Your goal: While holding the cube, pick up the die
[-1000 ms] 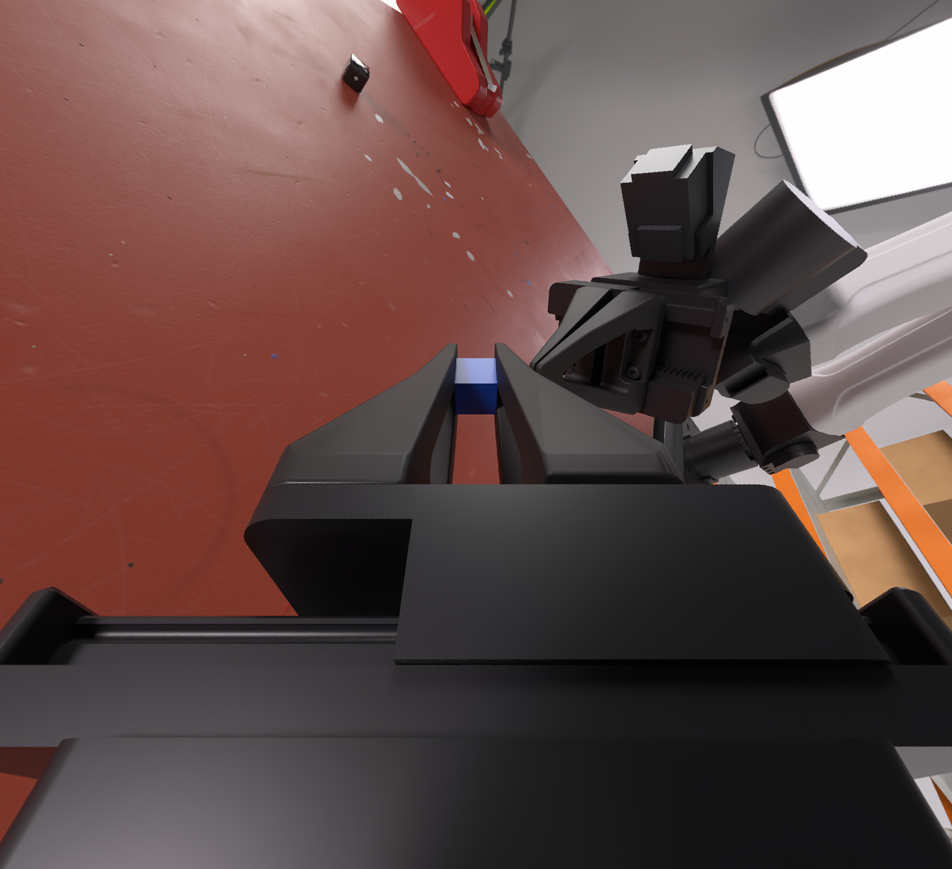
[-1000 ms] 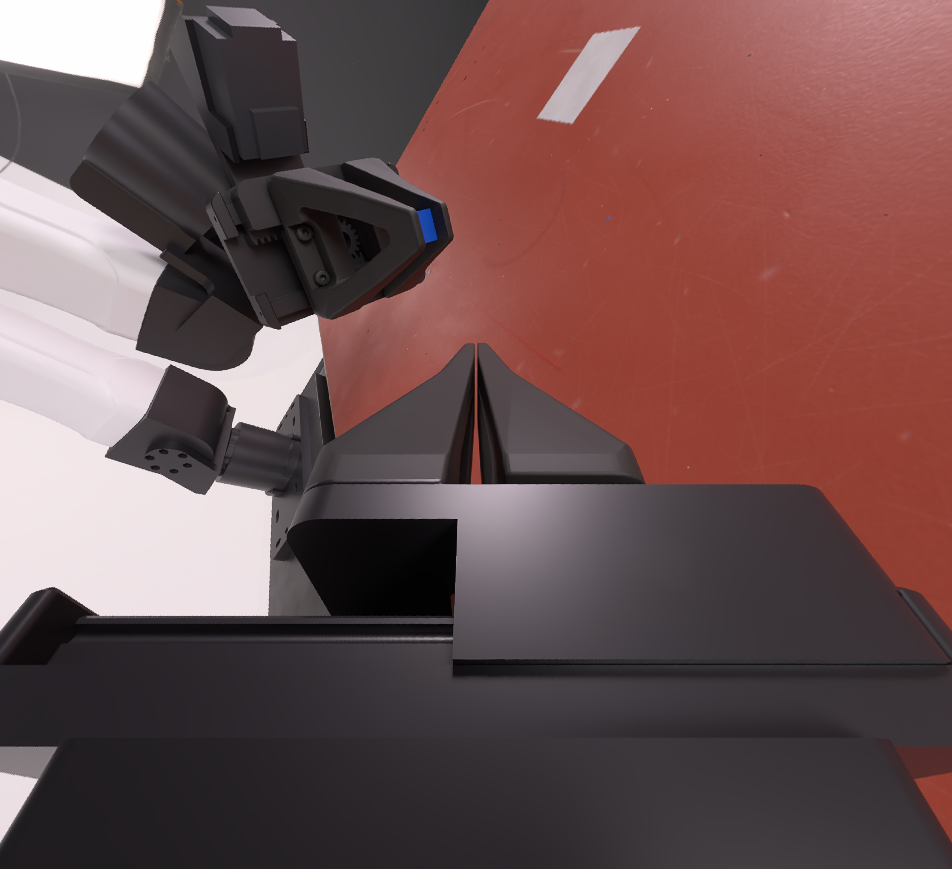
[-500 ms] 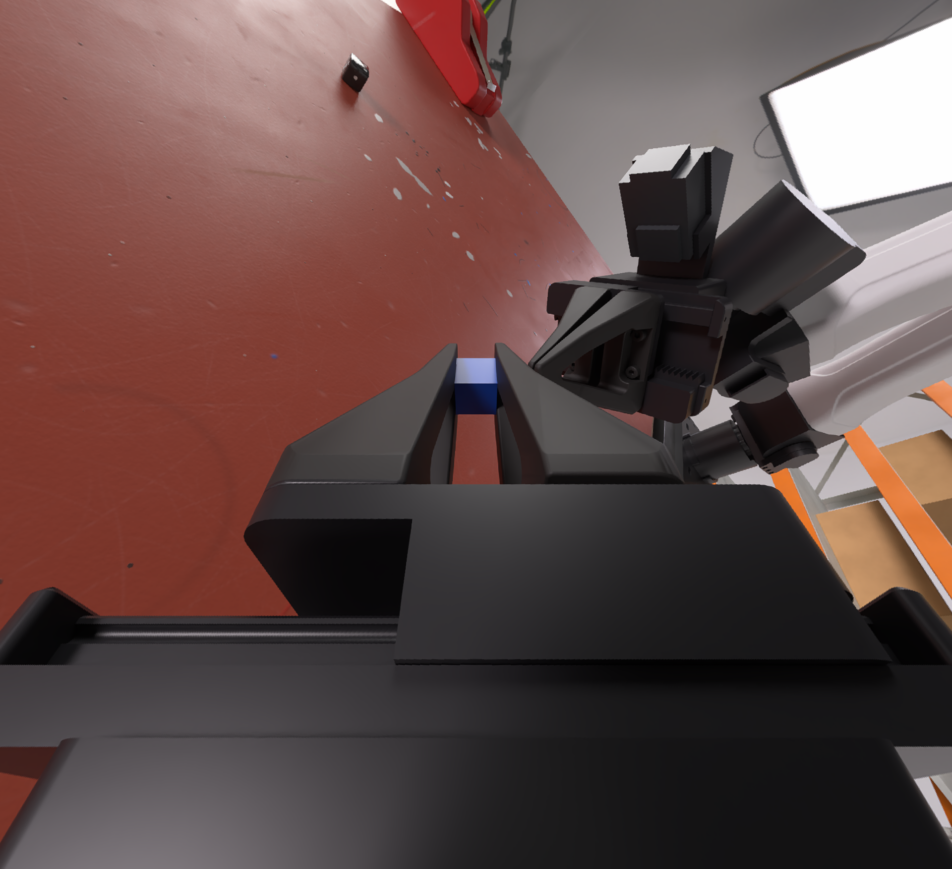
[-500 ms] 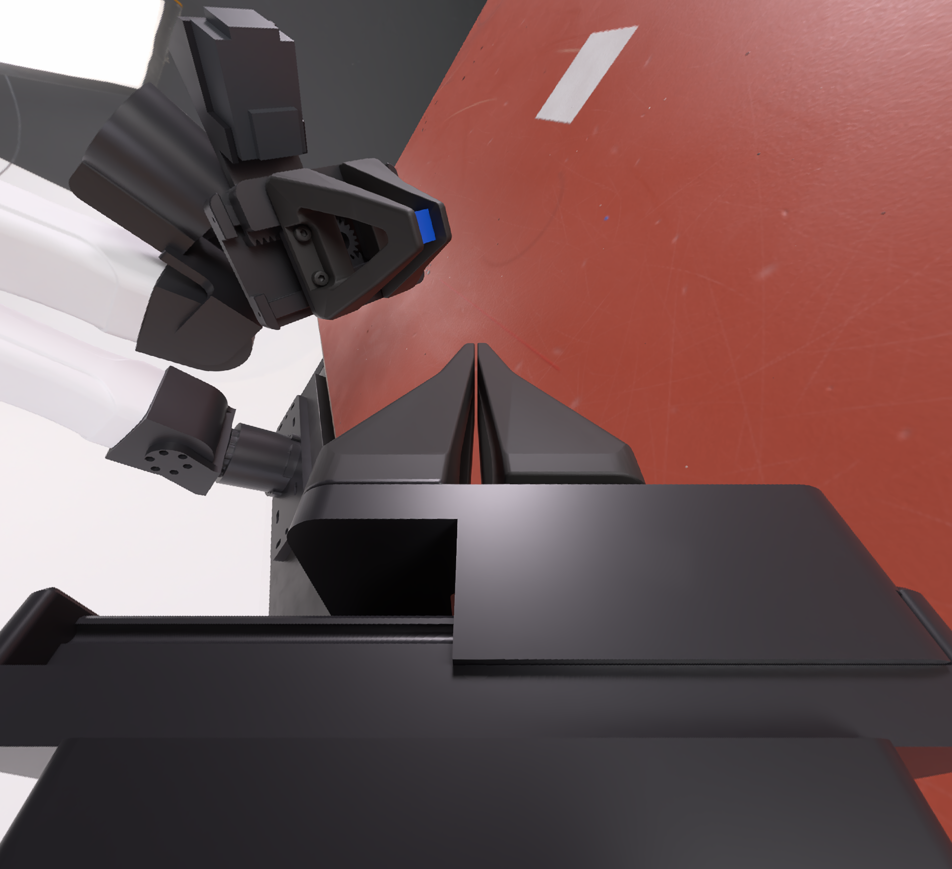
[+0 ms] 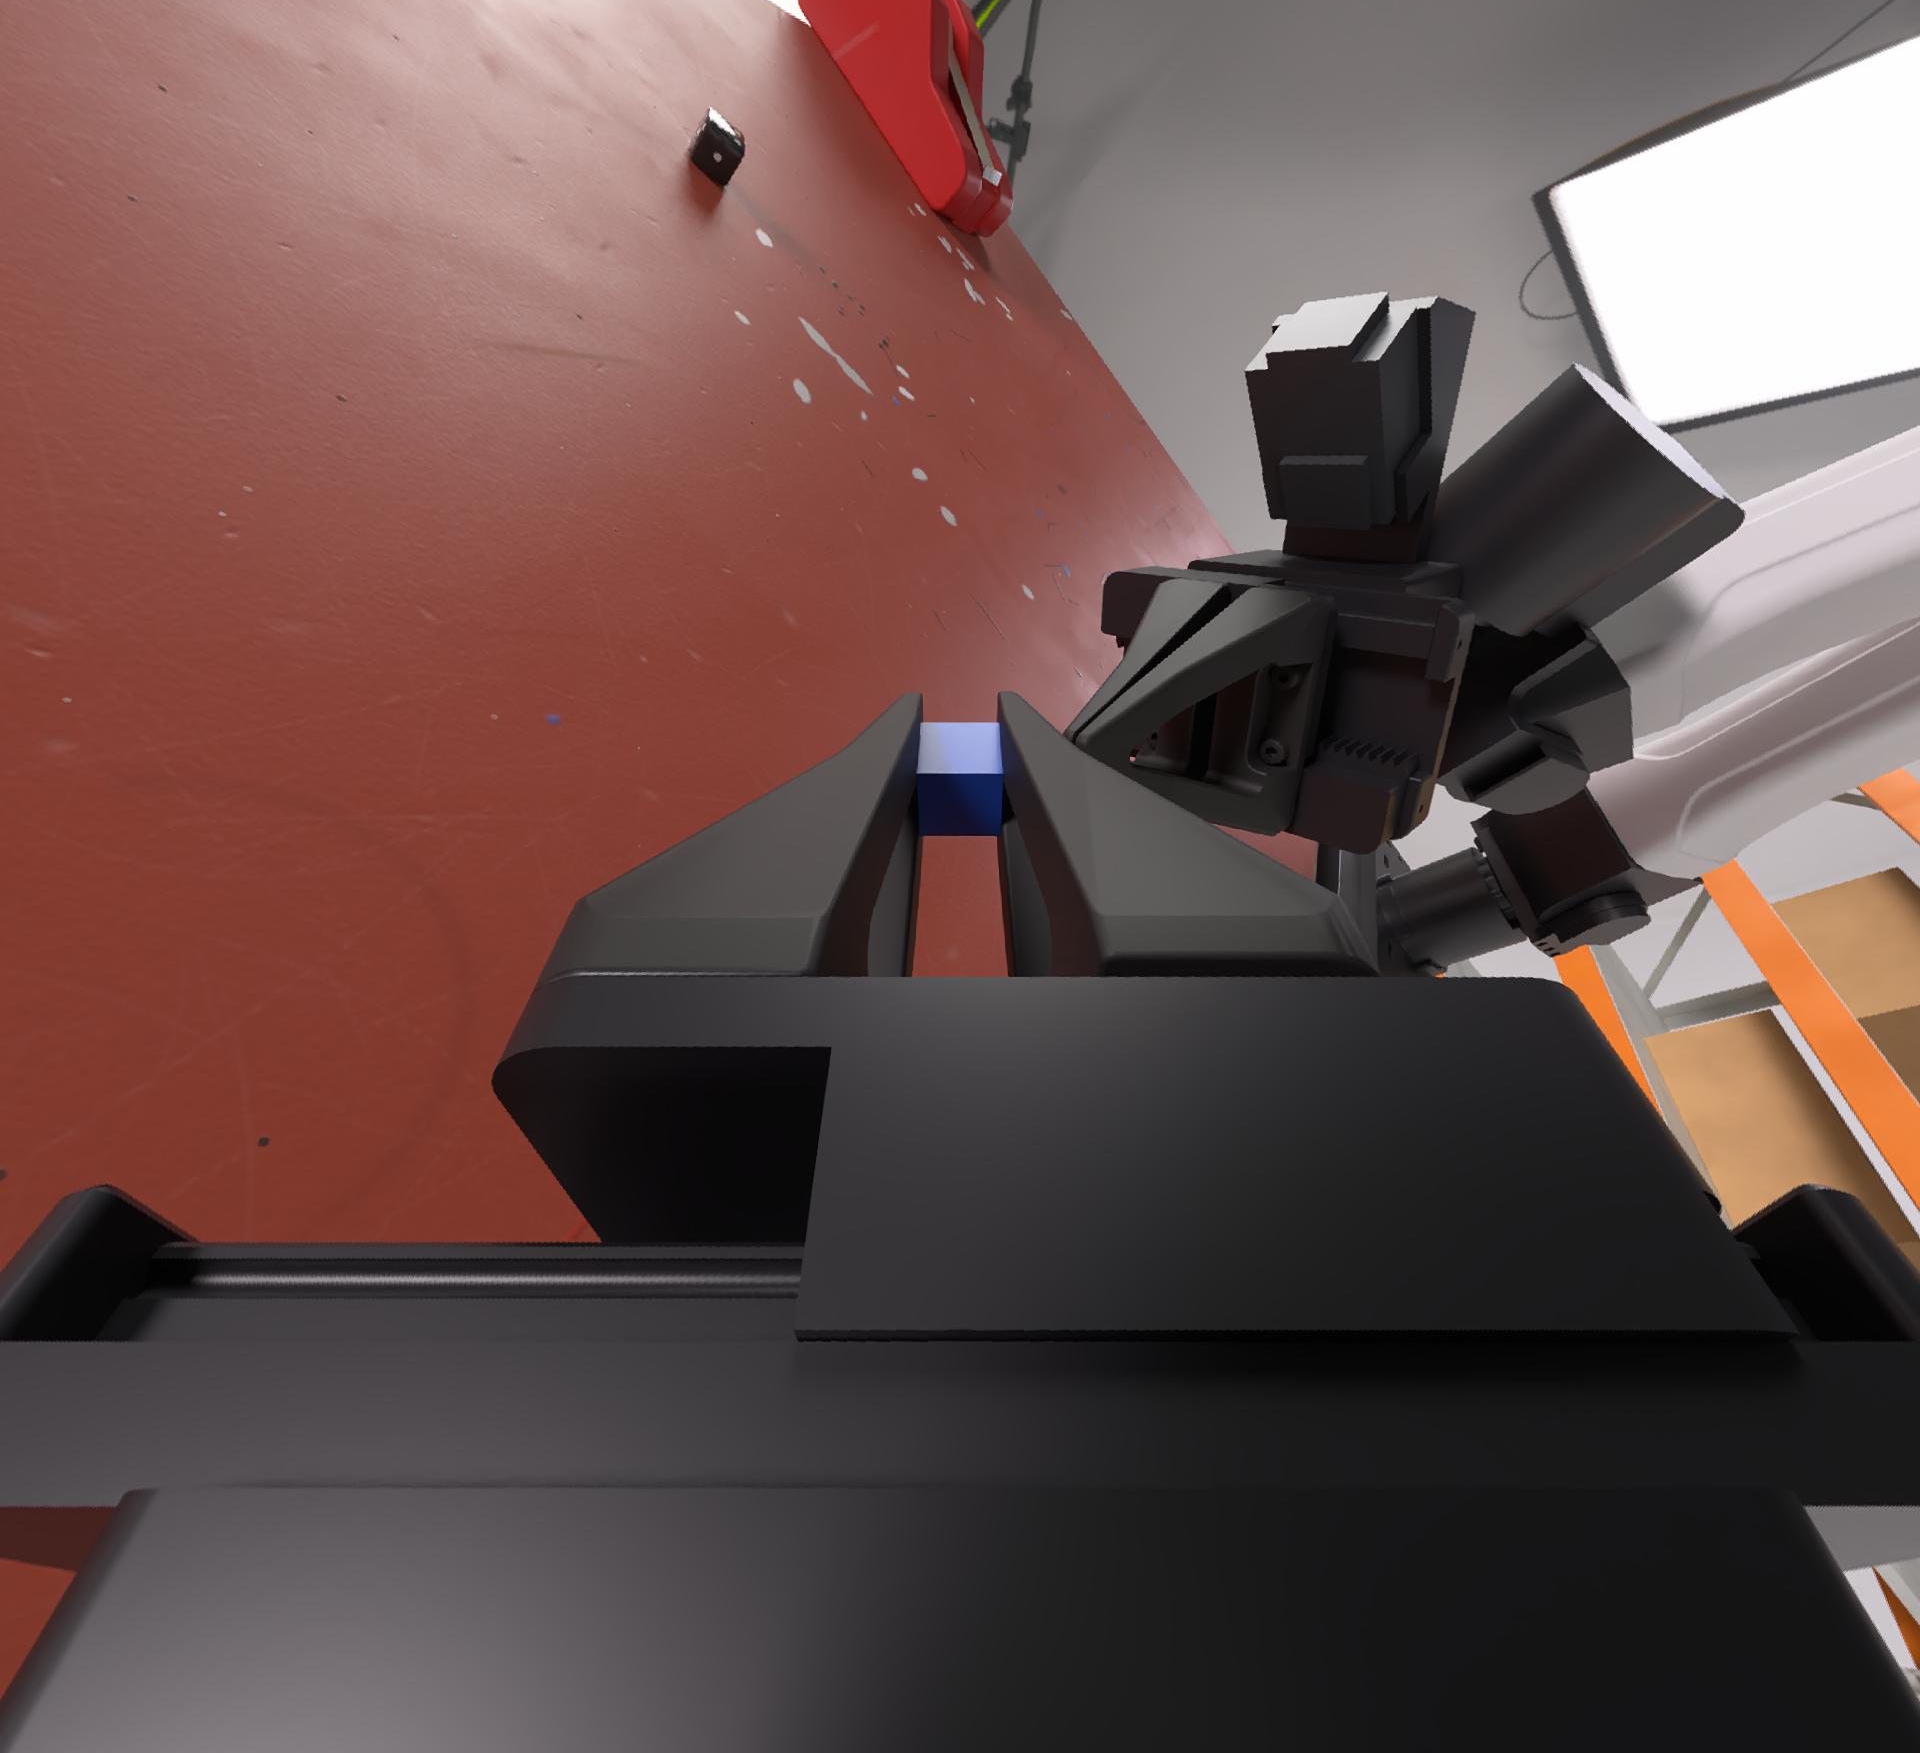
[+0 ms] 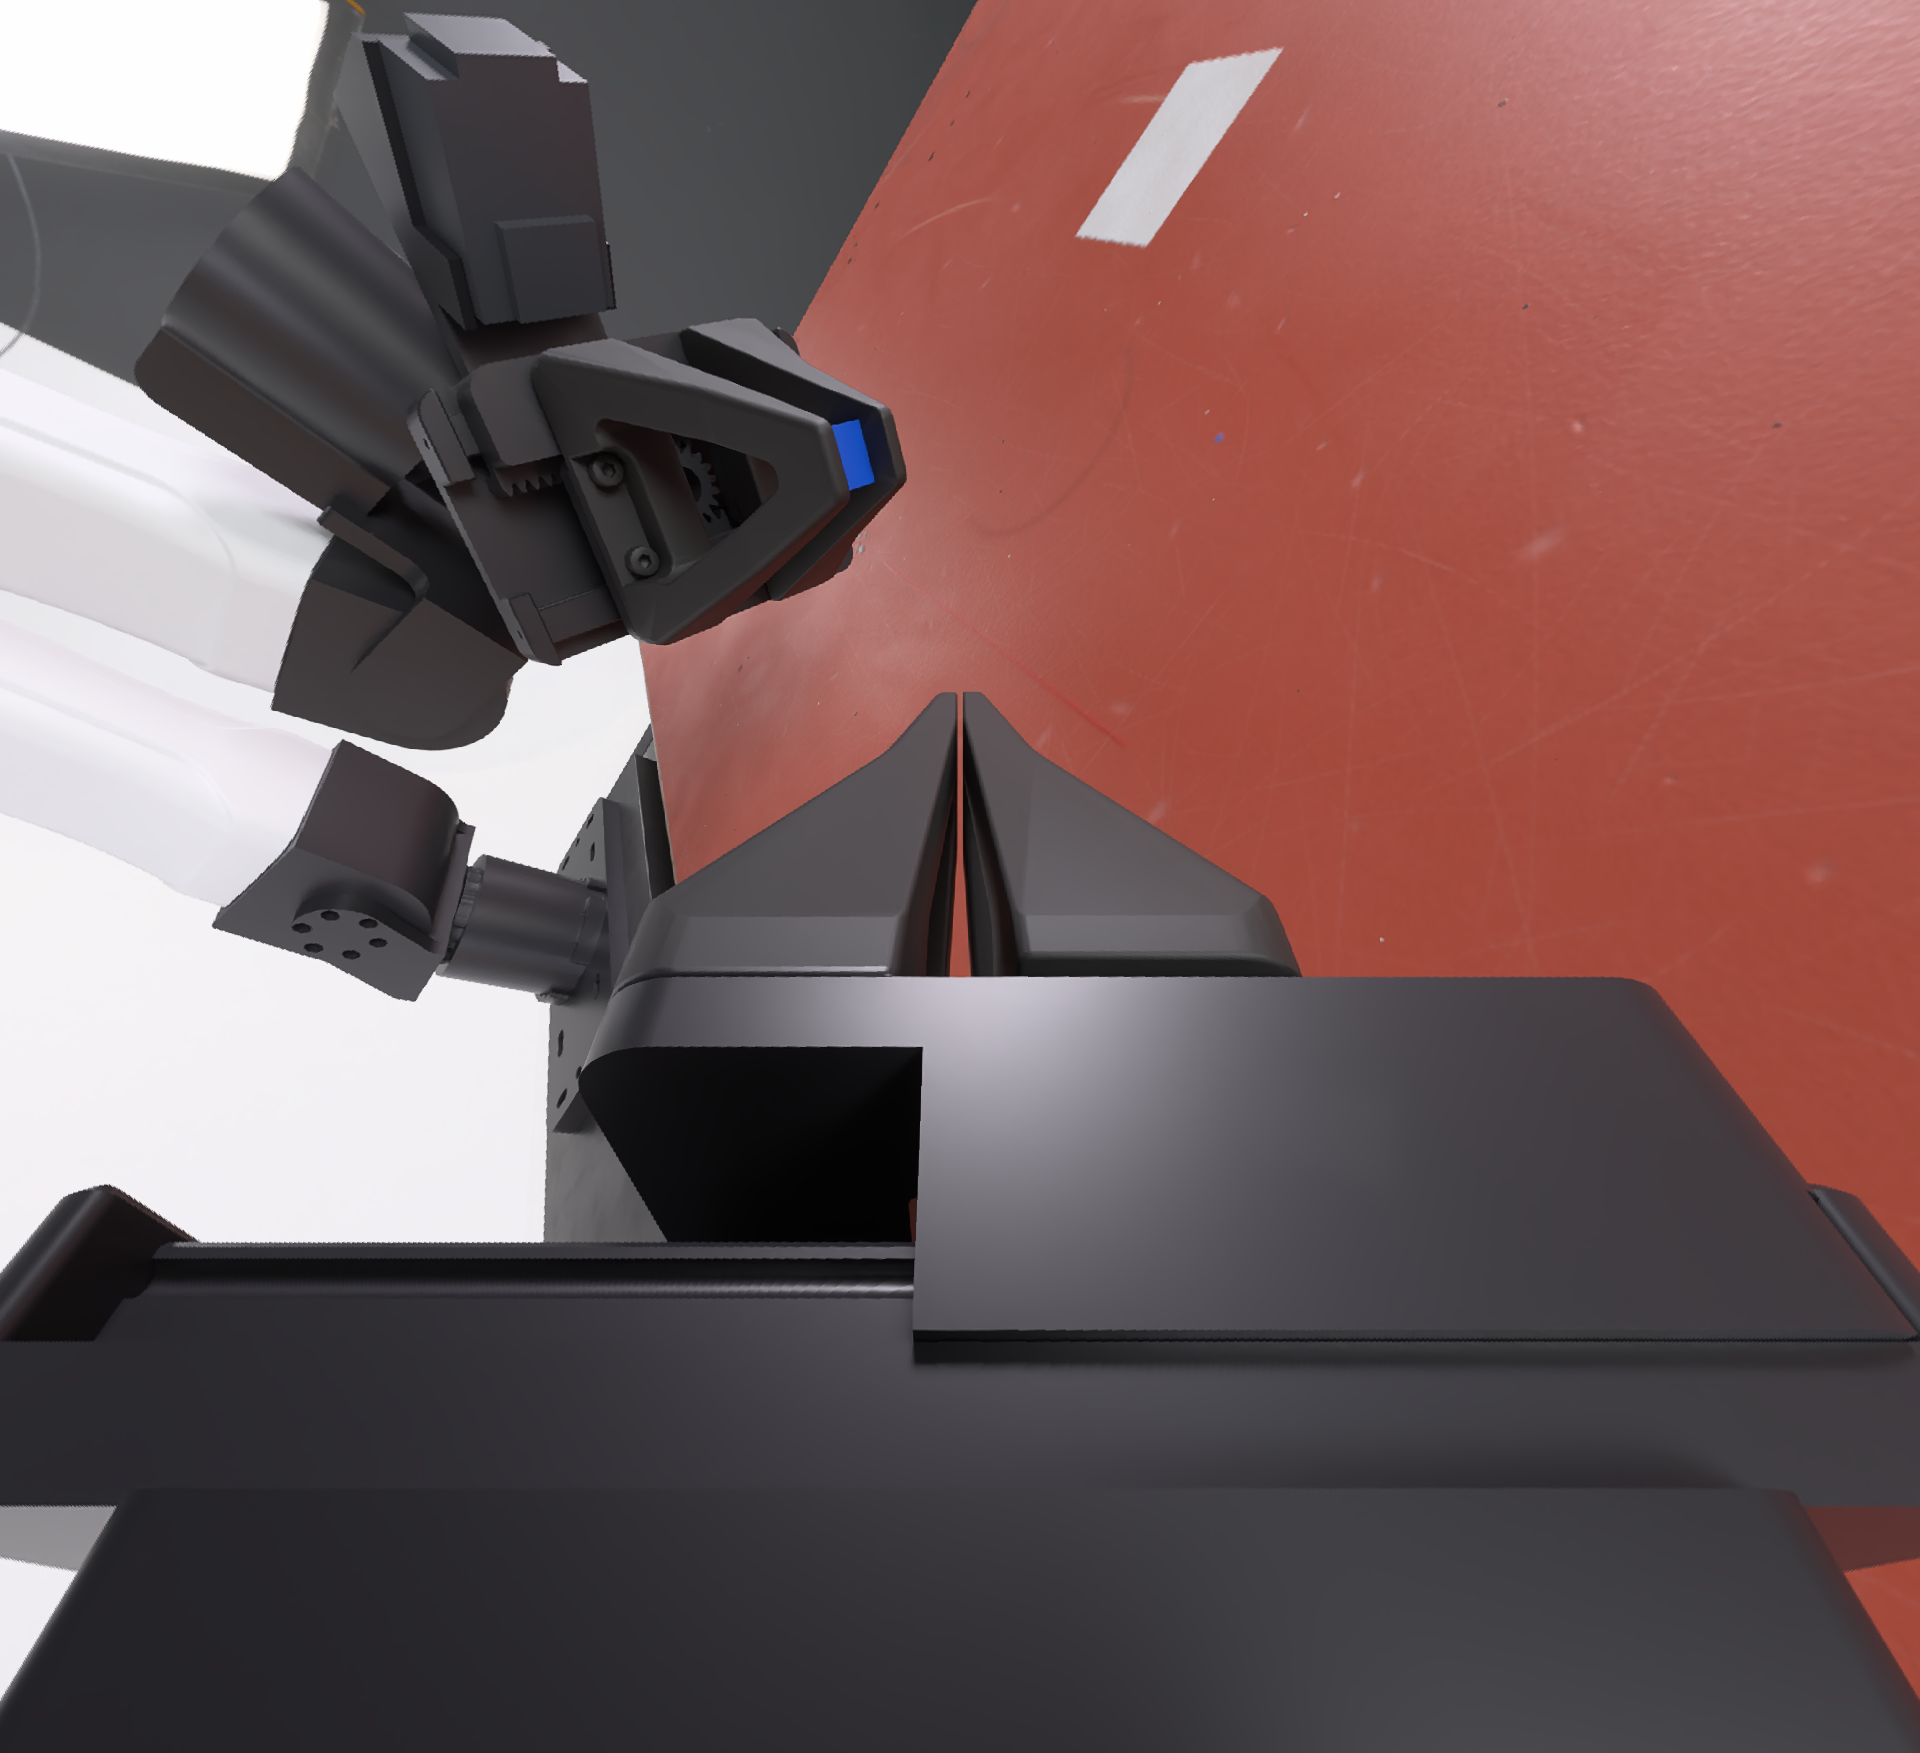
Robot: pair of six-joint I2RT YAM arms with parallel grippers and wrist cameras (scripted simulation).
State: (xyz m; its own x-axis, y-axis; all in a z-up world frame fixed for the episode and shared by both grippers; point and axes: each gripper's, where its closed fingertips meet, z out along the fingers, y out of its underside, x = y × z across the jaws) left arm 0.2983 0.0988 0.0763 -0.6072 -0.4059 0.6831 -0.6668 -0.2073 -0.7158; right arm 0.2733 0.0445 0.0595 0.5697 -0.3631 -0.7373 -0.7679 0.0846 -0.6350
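Observation:
My left gripper point(image 5: 960, 737) is shut on a small blue cube point(image 5: 960, 776) held between its fingertips above the red table point(image 5: 364, 508). The cube also shows in the right wrist view point(image 6: 852, 454), clamped in that same gripper point(image 6: 868, 456). A small black die point(image 5: 717, 145) with white pips lies far off on the table, near a red tool. My right gripper point(image 6: 960, 706) is shut and empty, its fingers pressed together; it also shows in the left wrist view point(image 5: 1091, 732), just right of the cube. The die is not in the right wrist view.
A red flat tool point(image 5: 904, 62) with a metal strip lies at the table's far edge beyond the die. White paint specks point(image 5: 831, 353) dot the table. A white rectangular patch point(image 6: 1179, 145) sits on the table in the right wrist view. Shelving with cardboard boxes point(image 5: 1787, 1059) stands beyond the table.

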